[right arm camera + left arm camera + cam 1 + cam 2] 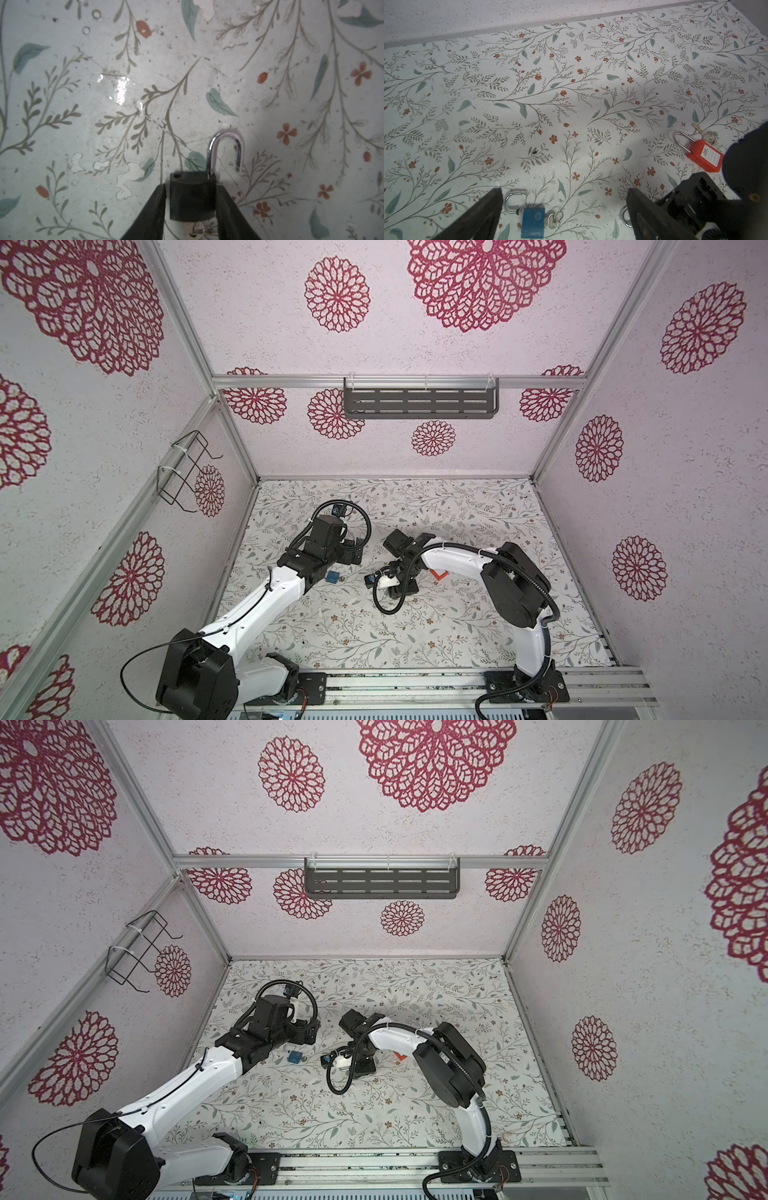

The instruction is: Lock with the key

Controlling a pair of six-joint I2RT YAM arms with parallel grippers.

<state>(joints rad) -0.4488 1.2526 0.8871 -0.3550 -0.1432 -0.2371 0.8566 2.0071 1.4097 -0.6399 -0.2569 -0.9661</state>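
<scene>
On the floral tabletop (457, 522), from left to right. Left gripper (564, 190): jaws spread as wide as they go, nothing held, fingers (483, 216) framing a blue padlock (533, 222) in the wrist view. Blue padlock: flat on the table just beside the left arm's wrist in both top views, shackle swung open with one end free, ringed keys (554, 220) touching its base corner. Right gripper (191, 187): pointed down at the table near the middle, jaws drawn in on the two flanks of the black padlock (192, 197). Black padlock: flat on the table between those fingers, silver shackle raised out and turned aside, free end clear of the body; key (199, 228) at its base, blurred and partly hidden, seated or loose impossible to tell. Red padlock (705, 158): farther right, apart from both grippers, shackle closed, brass-tipped key (696, 127) beside it.
</scene>
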